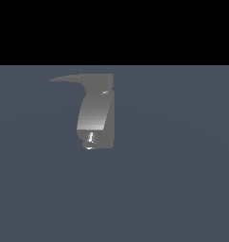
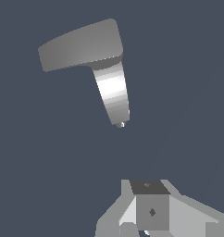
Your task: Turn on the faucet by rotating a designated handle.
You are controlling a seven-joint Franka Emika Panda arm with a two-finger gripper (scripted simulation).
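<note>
Closest to the wrist camera sits the gripper [image 2: 151, 217], only partly in frame, so I cannot tell whether its jaws are parted or closed; it holds nothing visible. Well apart from it stands the faucet [image 2: 113, 90] on the blue-grey floor [image 1: 182, 179]. Its handle [image 1: 83, 78] tops the body, tapering toward the exterior view's left, untouched.

My gripper [image 2: 146, 231] is getting cut off by the wrist view's lower edge, so I cannot tell how its jaws are standing. The exterior view is not showing it at all.
</note>
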